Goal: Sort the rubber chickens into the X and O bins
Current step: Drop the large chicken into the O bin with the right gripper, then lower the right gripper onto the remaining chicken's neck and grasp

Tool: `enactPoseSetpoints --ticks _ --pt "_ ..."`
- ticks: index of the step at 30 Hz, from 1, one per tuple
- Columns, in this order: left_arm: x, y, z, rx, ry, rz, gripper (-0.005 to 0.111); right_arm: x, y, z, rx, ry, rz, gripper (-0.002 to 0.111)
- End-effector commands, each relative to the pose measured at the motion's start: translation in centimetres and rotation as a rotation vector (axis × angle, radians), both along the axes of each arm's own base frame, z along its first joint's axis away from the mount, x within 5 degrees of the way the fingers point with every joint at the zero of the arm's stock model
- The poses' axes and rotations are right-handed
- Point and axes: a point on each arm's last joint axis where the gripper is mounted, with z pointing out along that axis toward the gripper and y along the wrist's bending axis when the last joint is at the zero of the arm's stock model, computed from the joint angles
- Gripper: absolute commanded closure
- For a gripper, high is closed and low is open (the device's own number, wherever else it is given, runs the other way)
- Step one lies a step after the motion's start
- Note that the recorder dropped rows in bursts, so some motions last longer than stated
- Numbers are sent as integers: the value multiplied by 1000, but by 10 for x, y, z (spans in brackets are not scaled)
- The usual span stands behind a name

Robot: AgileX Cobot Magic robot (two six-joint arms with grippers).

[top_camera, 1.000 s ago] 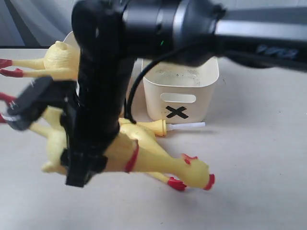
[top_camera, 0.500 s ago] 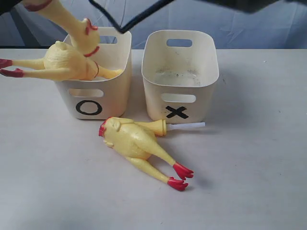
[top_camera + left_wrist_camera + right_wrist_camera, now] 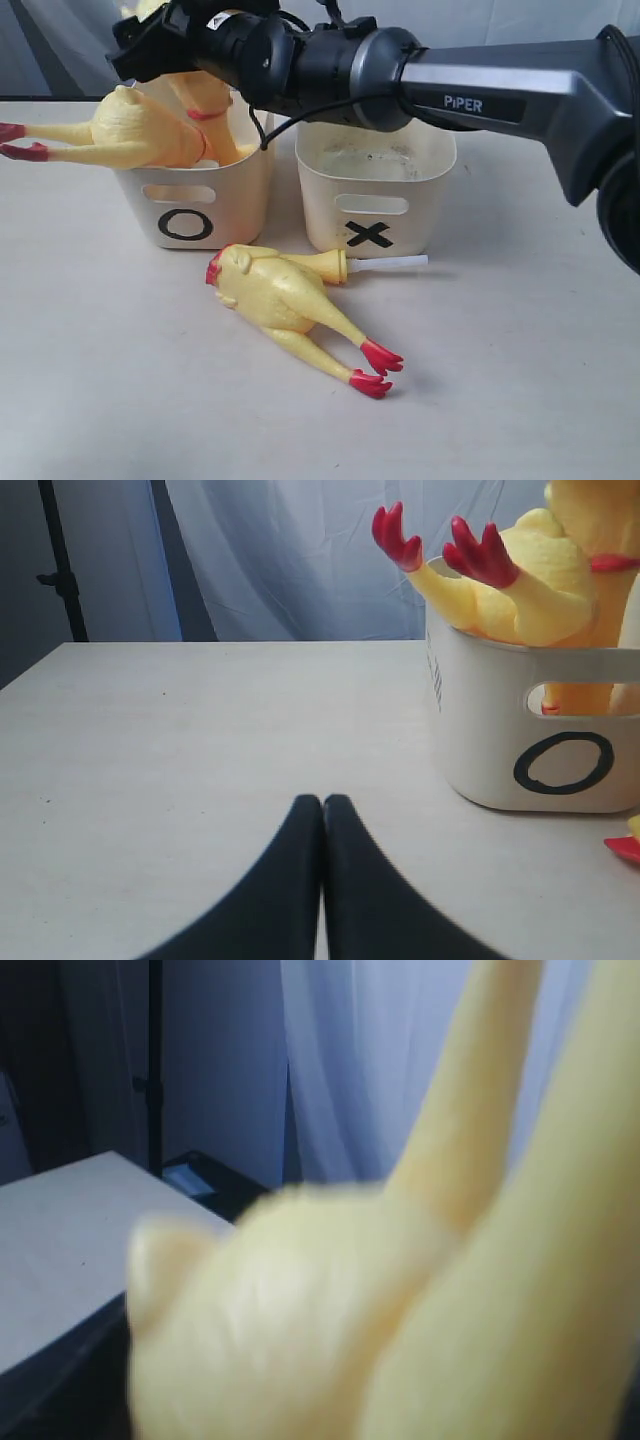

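One rubber chicken (image 3: 130, 130) lies across the O bin (image 3: 185, 215), its red feet sticking out past the rim on the left. My right gripper (image 3: 165, 45) reaches across above that bin and is opening around a second chicken (image 3: 205, 95), which hangs head-down into it. That chicken fills the right wrist view as a yellow blur (image 3: 300, 1310), hiding the fingers. A third chicken (image 3: 275, 295), with a white tube beside it, lies on the table before the X bin (image 3: 375, 205). My left gripper (image 3: 322, 802) rests shut and empty, left of the O bin (image 3: 490, 740).
The X bin holds no chicken. The black right arm (image 3: 480, 90) spans the top of the exterior view over both bins. A pale curtain (image 3: 280, 560) and a dark stand (image 3: 60, 570) lie beyond the table's far edge.
The right arm has moved over the O bin, bringing the second chicken into it. The chicken on the table and the one across the O bin have not moved.
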Motion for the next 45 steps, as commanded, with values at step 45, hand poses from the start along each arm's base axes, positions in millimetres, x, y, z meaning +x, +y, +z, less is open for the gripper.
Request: enactPoseSetpoints --ticks 45 --pt "0 0 2 0 -23 -3 107 -74 -36 -133 -1043 1002 433 42"
